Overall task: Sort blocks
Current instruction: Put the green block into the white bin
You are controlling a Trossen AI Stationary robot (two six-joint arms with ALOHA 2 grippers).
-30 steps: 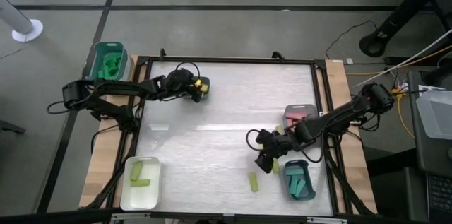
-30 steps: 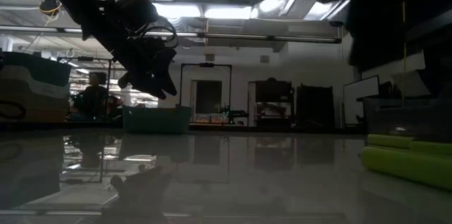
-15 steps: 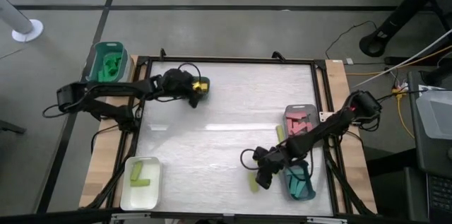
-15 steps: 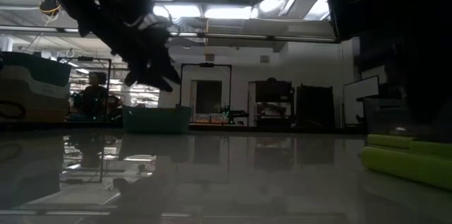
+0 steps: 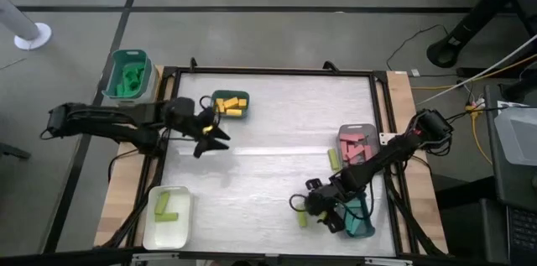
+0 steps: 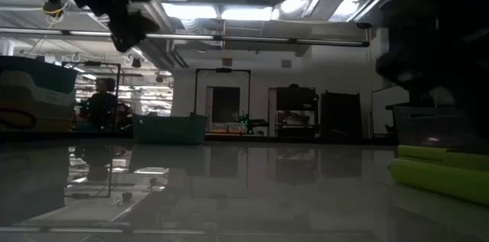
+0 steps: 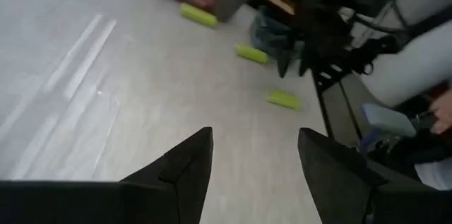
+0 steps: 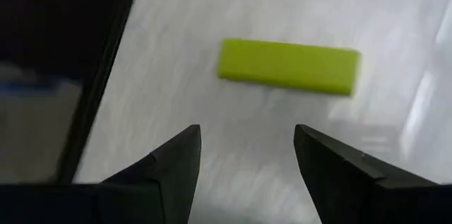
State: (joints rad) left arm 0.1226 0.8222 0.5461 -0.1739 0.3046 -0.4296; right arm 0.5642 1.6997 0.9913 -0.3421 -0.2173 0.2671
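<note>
A lime green block (image 8: 289,66) lies flat on the table near its front edge, also in the high view (image 5: 300,216). My right gripper (image 5: 310,206) hangs open just above and beside the block. In the right wrist view the block lies ahead of the fingertips, not between them. Another lime block (image 5: 334,159) lies beside the pink tray (image 5: 356,132). My left gripper (image 5: 214,137) is open and holds nothing, a little in front of the small teal tray holding yellow blocks (image 5: 229,104) at the far left.
A teal tray (image 5: 359,226) with teal blocks sits under my right arm. At the near left is a white tray (image 5: 168,228) with lime blocks. A green tub (image 5: 127,73) stands off the table's far left corner. The table's middle is bare.
My left gripper has drawn back from the tray of yellow blocks toward the near left, rising and tipping up toward level. My right gripper has gone down and toward the near edge to the lime block, rolling about its own axis.
</note>
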